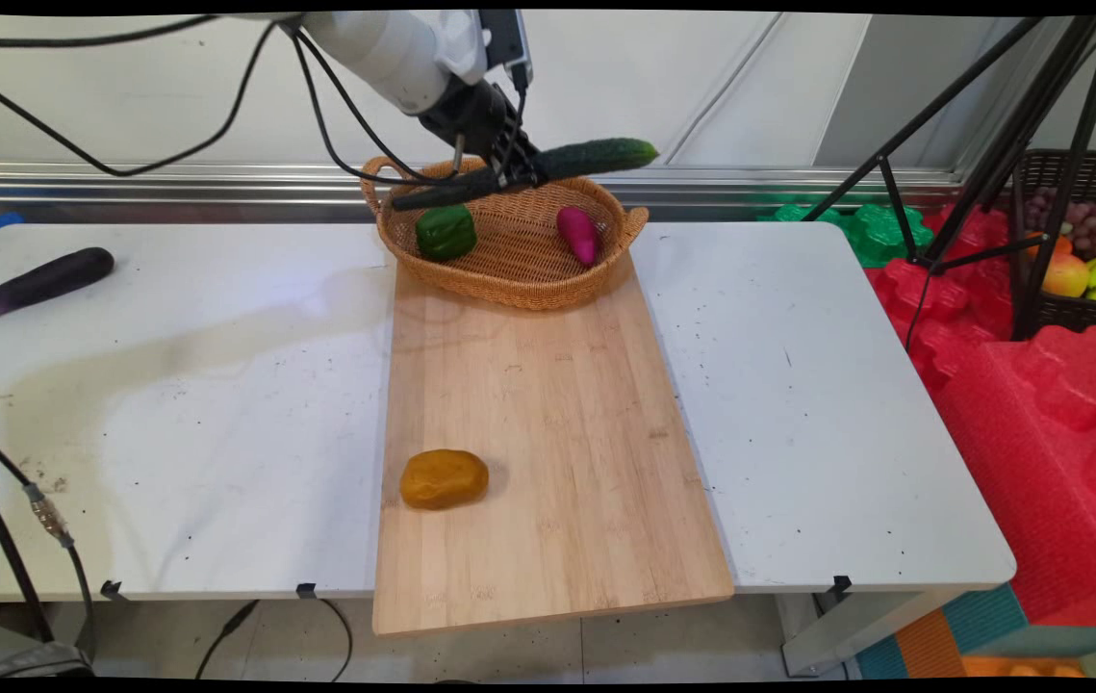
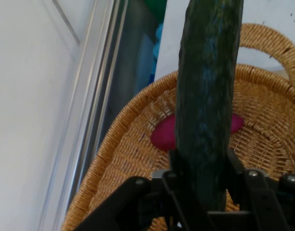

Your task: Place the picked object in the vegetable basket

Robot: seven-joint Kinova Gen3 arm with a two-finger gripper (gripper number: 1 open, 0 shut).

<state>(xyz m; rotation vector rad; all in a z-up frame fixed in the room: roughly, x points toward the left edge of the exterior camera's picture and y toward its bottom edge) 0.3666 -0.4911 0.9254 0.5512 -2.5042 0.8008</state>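
Note:
My gripper is shut on a long dark green cucumber, which hangs nearly level over the wicker basket at the far end of the wooden board. In the hand view the cucumber runs up between the fingers, above the basket. A green pepper lies in the basket's left part and a magenta vegetable in its right part; the magenta vegetable shows partly behind the cucumber.
An orange-brown potato lies on the board near its front left. A purple eggplant rests at the table's far left. Black tripod legs, a dark fruit basket and red foam blocks stand right of the table.

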